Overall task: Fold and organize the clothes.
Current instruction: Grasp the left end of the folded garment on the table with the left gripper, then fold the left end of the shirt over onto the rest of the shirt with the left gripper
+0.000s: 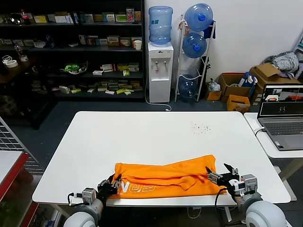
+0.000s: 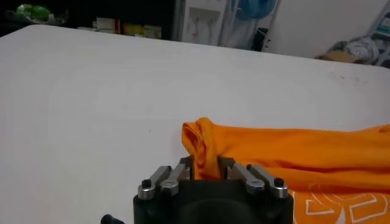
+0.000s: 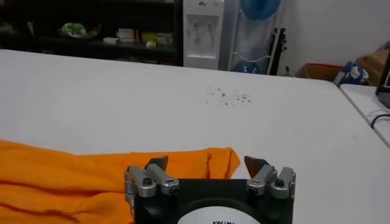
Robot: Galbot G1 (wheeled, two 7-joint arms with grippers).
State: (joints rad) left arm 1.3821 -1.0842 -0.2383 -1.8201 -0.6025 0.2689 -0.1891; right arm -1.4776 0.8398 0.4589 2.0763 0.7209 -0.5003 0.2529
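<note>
The orange shirt (image 1: pixel 168 178) lies in a long, wrinkled strip on the near side of the white table (image 1: pixel 151 137), with its white letters facing up by the left end. Lying across like that, each end sits right in front of one gripper, so both arms can reach it at once.

The left gripper (image 2: pixel 206 169) is at the shirt's left end. Its fingers are pulled in narrow with a bunched fold of orange cloth squeezed between them. It looks like it pinches the edge there so it can lift or pull that end over for a fold.

The right gripper (image 3: pixel 207 165) is at the shirt's right end. Its fingers stand wide apart and hold nothing. The shirt's corner lies just ahead of it, between and below the two fingers. I think it is staying open and still while the left gripper alone pulls its end.
</note>
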